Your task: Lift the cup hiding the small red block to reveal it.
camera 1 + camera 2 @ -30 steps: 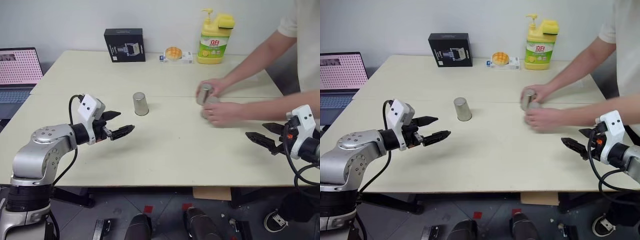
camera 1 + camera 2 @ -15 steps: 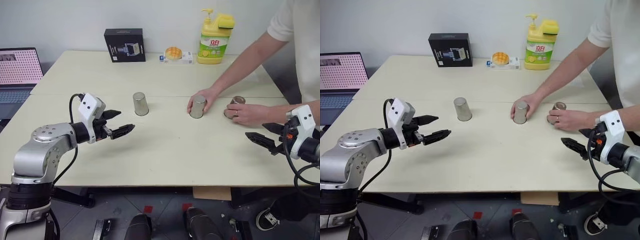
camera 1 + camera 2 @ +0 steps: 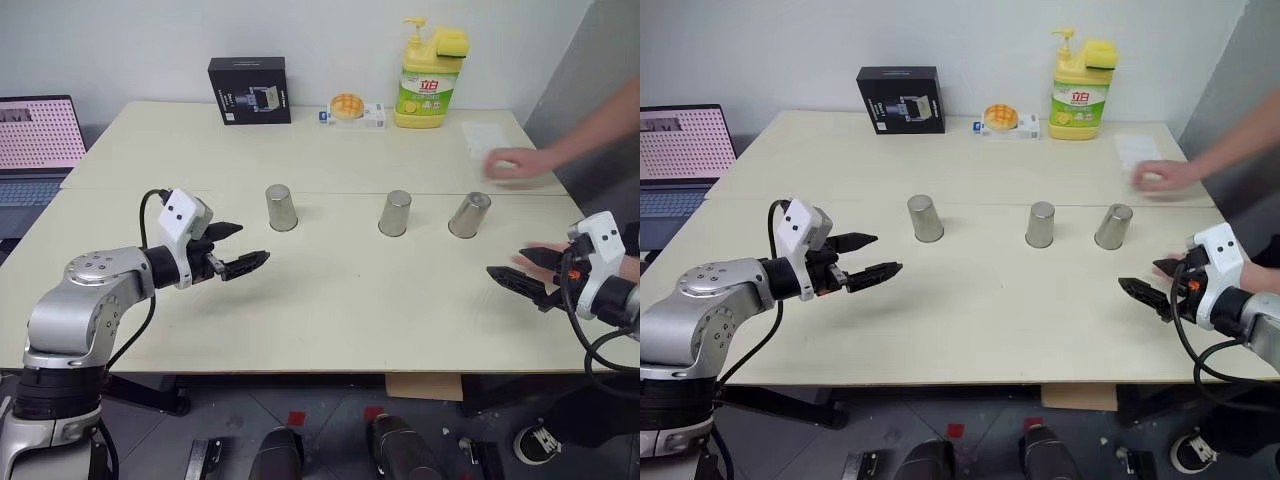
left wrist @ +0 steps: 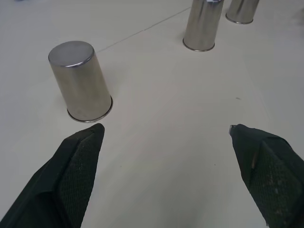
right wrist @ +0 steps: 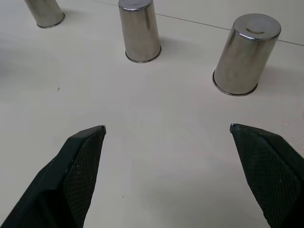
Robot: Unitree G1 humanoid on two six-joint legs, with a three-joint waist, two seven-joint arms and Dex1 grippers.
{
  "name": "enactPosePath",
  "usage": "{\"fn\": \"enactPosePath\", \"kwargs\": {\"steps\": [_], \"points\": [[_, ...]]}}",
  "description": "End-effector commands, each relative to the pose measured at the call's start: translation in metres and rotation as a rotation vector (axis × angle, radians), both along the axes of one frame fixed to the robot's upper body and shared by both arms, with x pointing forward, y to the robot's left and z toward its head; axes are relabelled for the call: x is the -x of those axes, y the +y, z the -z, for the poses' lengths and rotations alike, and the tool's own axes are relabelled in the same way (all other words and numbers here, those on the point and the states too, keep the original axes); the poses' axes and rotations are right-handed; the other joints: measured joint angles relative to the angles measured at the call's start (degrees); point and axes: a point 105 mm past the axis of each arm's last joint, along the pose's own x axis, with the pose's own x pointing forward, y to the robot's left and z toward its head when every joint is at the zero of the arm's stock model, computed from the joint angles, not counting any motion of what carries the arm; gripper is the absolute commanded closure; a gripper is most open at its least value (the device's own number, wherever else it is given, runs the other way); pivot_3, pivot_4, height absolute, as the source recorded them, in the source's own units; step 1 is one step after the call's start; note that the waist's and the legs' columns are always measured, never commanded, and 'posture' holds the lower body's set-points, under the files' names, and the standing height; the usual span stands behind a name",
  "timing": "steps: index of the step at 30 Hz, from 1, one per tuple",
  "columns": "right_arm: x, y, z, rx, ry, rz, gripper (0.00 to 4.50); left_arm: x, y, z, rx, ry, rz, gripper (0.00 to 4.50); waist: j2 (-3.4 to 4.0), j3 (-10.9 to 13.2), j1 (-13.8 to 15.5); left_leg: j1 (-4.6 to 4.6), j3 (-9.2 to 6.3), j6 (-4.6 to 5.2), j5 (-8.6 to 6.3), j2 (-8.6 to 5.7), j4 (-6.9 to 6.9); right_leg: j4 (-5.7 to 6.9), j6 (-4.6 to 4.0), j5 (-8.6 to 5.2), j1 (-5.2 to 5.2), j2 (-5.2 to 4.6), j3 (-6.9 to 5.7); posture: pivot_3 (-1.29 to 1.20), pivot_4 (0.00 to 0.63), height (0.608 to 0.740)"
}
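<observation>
Three metal cups stand upside down in a row across the middle of the table [image 3: 330, 290]: the left cup [image 3: 281, 208], the middle cup [image 3: 395, 214] and the right cup [image 3: 468, 215], each well apart from its neighbours. They look alike, and the red block is hidden, so I cannot tell which cup covers it.

Left claw [image 3: 240, 248] hovers over the table on the left, its two black fingers spread apart and empty, pointing toward the left cup but clear of it. Right claw [image 3: 528, 274] hangs near the table's right edge, fingers likewise wide apart and holding nothing, aimed toward the right cup and middle cup with bare table between.

At the far side stand a black box [image 3: 249, 90], a yellow detergent bottle [image 3: 430, 76] with a sponge on top, and a small round orange item [image 3: 347, 106] on a flat packet. A laptop [image 3: 38, 140] sits off to the left. A person's hand [image 3: 515, 164] reaches over the table's far right corner, blurred, near a white sheet [image 3: 483, 137].
</observation>
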Motion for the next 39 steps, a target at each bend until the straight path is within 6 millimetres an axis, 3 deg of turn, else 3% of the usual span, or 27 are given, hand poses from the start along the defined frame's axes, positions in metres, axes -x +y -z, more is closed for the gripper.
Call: {"fn": "enactPosePath", "kwargs": {"steps": [1,4,8,12,14,18,25,39], "points": [[-0.003,0.014,-0.005,0.003,-0.037,-0.052,0.06,0.004,-0.002,-0.015,-0.025,-0.072,0.012,0.00,0.00,0.00,-0.04,0.01,0.00,0.00,0.00,0.00,0.00,0.00,0.00,0.00,0.00,0.00,0.00,0.00,0.150,0.740],[-0.011,0.037,0.006,-0.010,-0.040,-0.088,0.06,0.007,-0.016,-0.011,-0.009,-0.085,0.045,0.00,0.00,0.00,-0.08,0.01,0.00,0.00,0.00,0.00,0.00,0.01,0.00,0.00,0.00,0.00,0.00,0.00,0.150,0.740],[-0.051,0.067,0.014,-0.113,-0.109,0.035,0.06,0.012,-0.040,-0.004,0.018,-0.112,0.104,0.00,-0.02,-0.01,-0.46,0.08,0.06,0.00,0.00,0.07,0.06,0.07,0.01,0.02,0.00,0.03,0.01,0.00,0.150,0.740],[-0.078,0.108,0.022,-0.129,-0.127,0.002,0.06,0.013,-0.059,0.001,0.061,-0.130,0.129,0.00,-0.01,-0.01,-0.30,0.07,0.04,-0.01,0.01,0.04,0.06,0.15,0.01,0.03,-0.01,0.04,0.02,0.00,0.150,0.740],[-0.095,0.118,0.026,-0.122,-0.136,0.021,0.06,0.015,-0.070,0.005,0.060,-0.152,0.142,0.00,-0.01,-0.01,-0.26,0.06,0.03,-0.01,0.01,0.05,0.05,0.12,0.20,0.14,0.00,0.04,0.01,0.00,0.150,0.740],[-0.127,0.123,0.024,-0.112,-0.178,0.072,0.06,0.013,-0.082,0.006,0.085,-0.201,0.136,0.00,-0.01,-0.01,-0.03,-0.01,0.04,-0.01,0.01,0.02,0.04,0.06,0.28,0.19,-0.01,0.02,0.01,0.00,0.150,0.740],[-0.156,0.120,0.025,-0.115,-0.197,0.128,0.06,0.011,-0.087,0.009,0.071,-0.235,0.119,0.00,-0.01,-0.01,-0.19,-0.04,-0.03,-0.01,0.01,0.00,0.00,0.08,0.27,0.20,-0.02,0.03,-0.02,0.00,0.150,0.740],[-0.177,0.136,0.020,-0.141,-0.234,0.107,0.06,0.010,-0.088,0.011,0.067,-0.222,0.138,0.00,0.00,-0.01,-0.47,-0.01,-0.04,-0.01,0.01,0.00,0.01,0.12,0.28,0.20,-0.01,0.04,-0.02,0.00,0.150,0.740]]}}
